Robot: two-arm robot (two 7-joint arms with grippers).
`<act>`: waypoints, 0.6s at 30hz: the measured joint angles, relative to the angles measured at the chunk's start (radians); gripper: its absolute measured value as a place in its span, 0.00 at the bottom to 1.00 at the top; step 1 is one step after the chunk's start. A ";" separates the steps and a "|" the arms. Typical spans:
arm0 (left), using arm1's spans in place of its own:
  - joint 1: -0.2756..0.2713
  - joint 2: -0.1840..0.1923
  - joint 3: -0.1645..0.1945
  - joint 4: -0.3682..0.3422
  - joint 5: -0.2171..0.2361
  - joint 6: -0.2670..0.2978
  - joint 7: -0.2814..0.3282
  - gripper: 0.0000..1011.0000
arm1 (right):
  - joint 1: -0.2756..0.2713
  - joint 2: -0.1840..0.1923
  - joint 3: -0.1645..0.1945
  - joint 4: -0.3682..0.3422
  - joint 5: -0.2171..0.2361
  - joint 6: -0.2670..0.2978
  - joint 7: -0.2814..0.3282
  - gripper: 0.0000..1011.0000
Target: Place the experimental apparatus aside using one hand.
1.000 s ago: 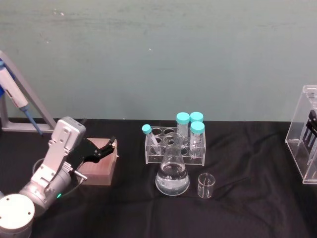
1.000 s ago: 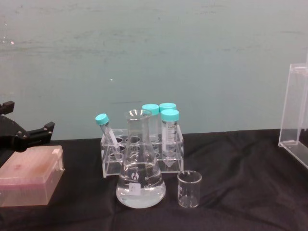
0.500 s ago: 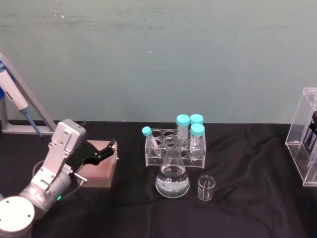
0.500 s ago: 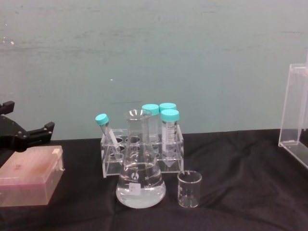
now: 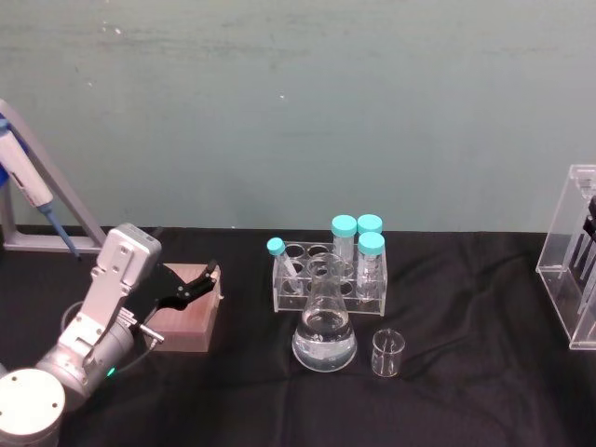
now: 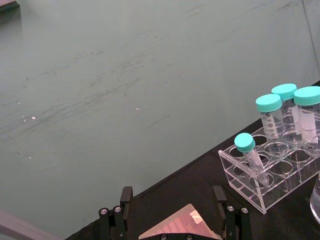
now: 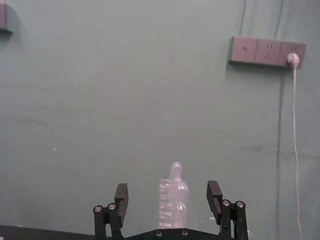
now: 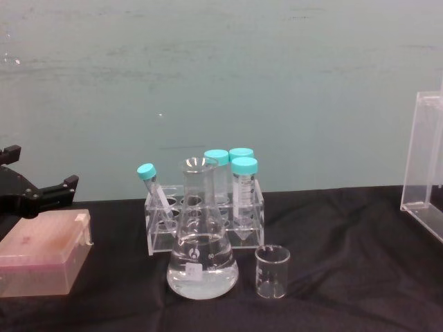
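The conical flask [image 5: 324, 337] with clear liquid stands at the table's middle, and the small beaker [image 5: 387, 354] is just right of it. Both also show in the chest view, flask [image 8: 202, 259] and beaker [image 8: 272, 272]. The tall acrylic stand [image 5: 577, 270] sits at the far right edge, holding pale, clear things; it appears too in the chest view as the stand [image 8: 422, 183]. My left gripper [image 5: 203, 279], on its silver wrist, hovers open over a pink box [image 5: 186, 317] at the left, well apart from the glassware. From its wrist camera the left gripper [image 6: 172, 202] holds nothing. My right gripper [image 7: 167, 196] is open, facing the wall.
A clear rack [image 5: 328, 284] of teal-capped tubes stands right behind the flask, nearly touching it. A blue-and-white pipette on a grey stand [image 5: 37, 209] is at the far left. Black cloth [image 5: 466, 372] lies bare between beaker and acrylic stand. Wall sockets [image 7: 262, 50] face the right wrist.
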 joint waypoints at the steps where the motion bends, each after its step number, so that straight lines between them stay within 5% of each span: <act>1: 0.000 0.000 0.000 0.000 0.000 0.000 0.000 0.99 | -0.001 0.001 -0.001 -0.003 0.000 -0.002 0.003 0.99; 18: 0.000 0.000 0.000 0.000 0.000 0.000 0.000 0.99 | -0.010 0.031 -0.056 -0.046 0.034 -0.032 0.085 0.99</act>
